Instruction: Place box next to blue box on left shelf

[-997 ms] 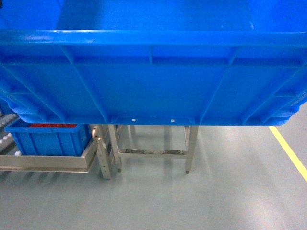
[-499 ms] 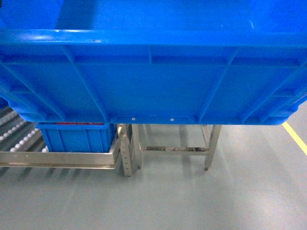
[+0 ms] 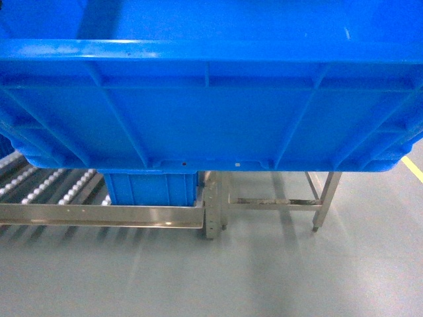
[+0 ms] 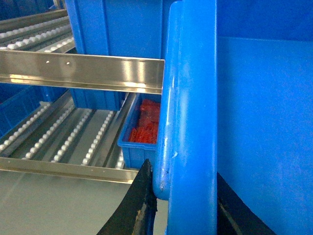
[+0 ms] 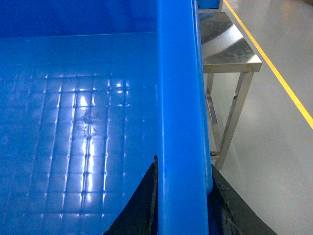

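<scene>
The box (image 3: 211, 112), a big ribbed bright blue crate, fills the upper half of the head view and is held off the floor by both arms. My left gripper (image 4: 185, 196) is shut on its left rim (image 4: 193, 98), with black fingers on either side. My right gripper (image 5: 183, 196) is shut on its right rim (image 5: 178, 98). Below the box, the left shelf (image 3: 99, 214) shows its silver front rail and white roller tracks (image 3: 46, 188). A smaller blue box (image 3: 152, 189) sits at the shelf's right end; the left wrist view shows it as a blue box (image 4: 134, 155) holding red parts.
A steel stand (image 3: 291, 201) is on the floor right of the shelf, and the stand (image 5: 230, 49) also appears beside the crate's right rim. A yellow floor line (image 3: 413, 168) runs at far right. An upper rack rail (image 4: 83, 71) carries another blue crate (image 4: 117, 29).
The shelf, the small blue box and the steel stand have slid rightward in the head view. More roller track now shows at left. The held box keeps its place in the view.
</scene>
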Tool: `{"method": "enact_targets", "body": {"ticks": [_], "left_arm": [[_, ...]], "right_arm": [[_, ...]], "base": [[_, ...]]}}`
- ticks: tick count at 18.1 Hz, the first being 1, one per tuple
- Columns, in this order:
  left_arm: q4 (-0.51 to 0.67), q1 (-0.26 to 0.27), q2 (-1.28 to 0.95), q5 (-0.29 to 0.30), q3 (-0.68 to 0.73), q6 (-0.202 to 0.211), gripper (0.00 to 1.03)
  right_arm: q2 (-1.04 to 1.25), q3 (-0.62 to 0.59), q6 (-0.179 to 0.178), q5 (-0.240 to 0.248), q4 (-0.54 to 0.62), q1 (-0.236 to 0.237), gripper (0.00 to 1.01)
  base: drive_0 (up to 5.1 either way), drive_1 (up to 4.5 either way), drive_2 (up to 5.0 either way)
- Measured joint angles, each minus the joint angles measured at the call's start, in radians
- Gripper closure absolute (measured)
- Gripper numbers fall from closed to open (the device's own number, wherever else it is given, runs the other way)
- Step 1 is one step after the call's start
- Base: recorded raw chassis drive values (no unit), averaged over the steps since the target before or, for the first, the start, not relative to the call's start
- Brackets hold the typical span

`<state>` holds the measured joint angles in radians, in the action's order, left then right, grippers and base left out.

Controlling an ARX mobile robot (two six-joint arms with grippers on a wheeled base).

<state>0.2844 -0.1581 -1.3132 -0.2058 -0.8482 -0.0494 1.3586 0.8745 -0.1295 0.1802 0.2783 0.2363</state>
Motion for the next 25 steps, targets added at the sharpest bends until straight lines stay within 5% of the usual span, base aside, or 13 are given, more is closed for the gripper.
{"method": "enact_targets", "body": {"ticks": [25], "left_arm": [[-0.001, 0.000, 0.000, 0.000, 0.000, 0.000, 0.85]], "right_arm": [[0.000, 0.000, 0.000, 0.000, 0.000, 0.000, 0.82]], "base": [[-5.0, 2.44, 2.4]]}}
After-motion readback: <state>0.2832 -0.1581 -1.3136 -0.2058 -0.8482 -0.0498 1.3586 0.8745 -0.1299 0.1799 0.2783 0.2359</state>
